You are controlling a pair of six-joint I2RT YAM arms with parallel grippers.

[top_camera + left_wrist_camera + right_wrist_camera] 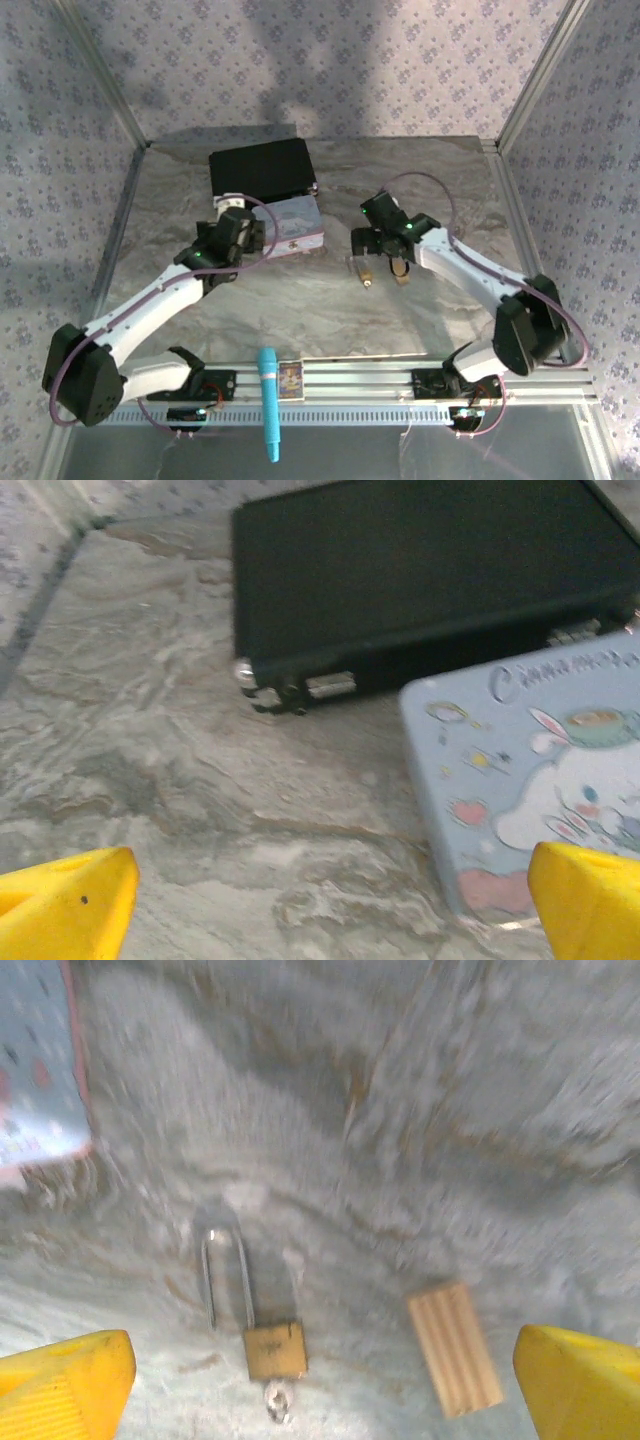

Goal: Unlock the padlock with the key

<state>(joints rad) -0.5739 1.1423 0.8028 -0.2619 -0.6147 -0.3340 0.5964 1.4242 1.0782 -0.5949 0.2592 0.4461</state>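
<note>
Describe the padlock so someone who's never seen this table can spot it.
On the grey marbled table, look right of the pastel tin. The padlock lies flat there: a small brass body with a thin silvery shackle loop. The tan ribbed block beside it is similar in size but has no loop and no metal.
</note>
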